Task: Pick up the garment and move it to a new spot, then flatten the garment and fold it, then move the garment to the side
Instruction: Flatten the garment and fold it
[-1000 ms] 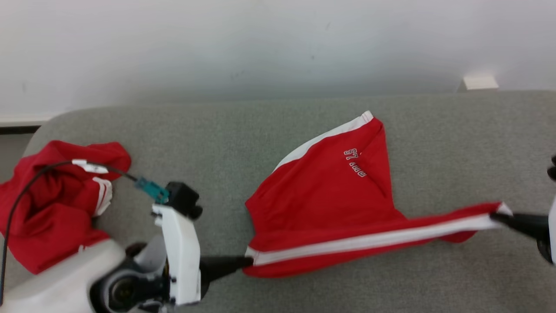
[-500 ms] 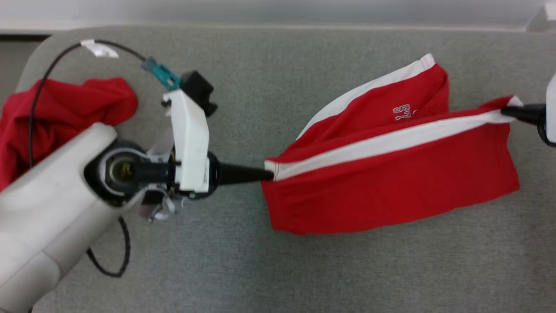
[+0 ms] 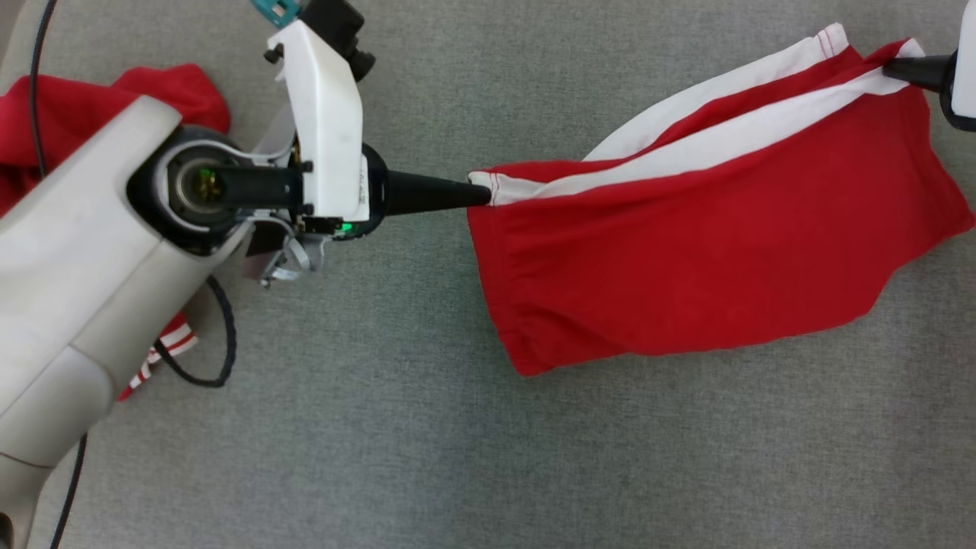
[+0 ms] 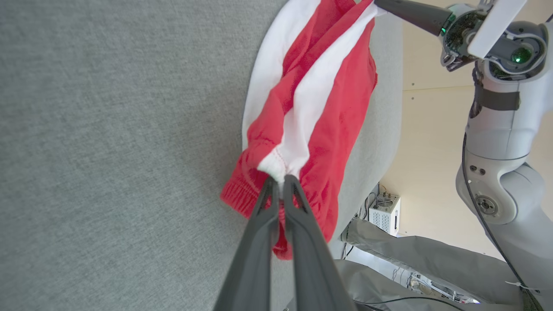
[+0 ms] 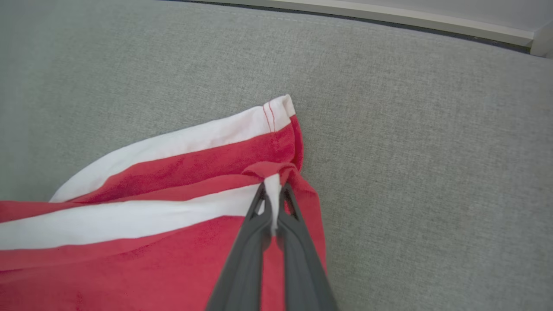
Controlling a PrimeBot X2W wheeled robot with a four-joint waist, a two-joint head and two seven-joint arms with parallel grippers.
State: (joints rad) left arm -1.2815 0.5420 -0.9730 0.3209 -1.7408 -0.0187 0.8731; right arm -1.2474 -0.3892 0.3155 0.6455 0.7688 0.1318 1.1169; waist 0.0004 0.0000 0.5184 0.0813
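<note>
**Pretty clearly a robotics lab or test room, not a home**

A big work surface [image 3: 381,457] wrapped in plain grey fabric is set against a bare cream wall [image 4: 432,129] with a pale skirting strip [image 5: 389,18]. Past the edge, a small white electronics box [image 4: 386,214] is parked on the floor, loose cables [image 4: 432,288] are left trailing nearby, and grey sheeting [image 4: 410,255] is draped over something bulky.

Light bright, even, diffuse, seemingly from above. Soft thin shadow under lower edge of garment [image 3: 686,252] on grey counter [image 3: 381,442], head view. Red strongly saturated, folds little visible. Focus sharp, weave of counter readable. Wrist views wide-angle: counter edge bends near borders.
</note>
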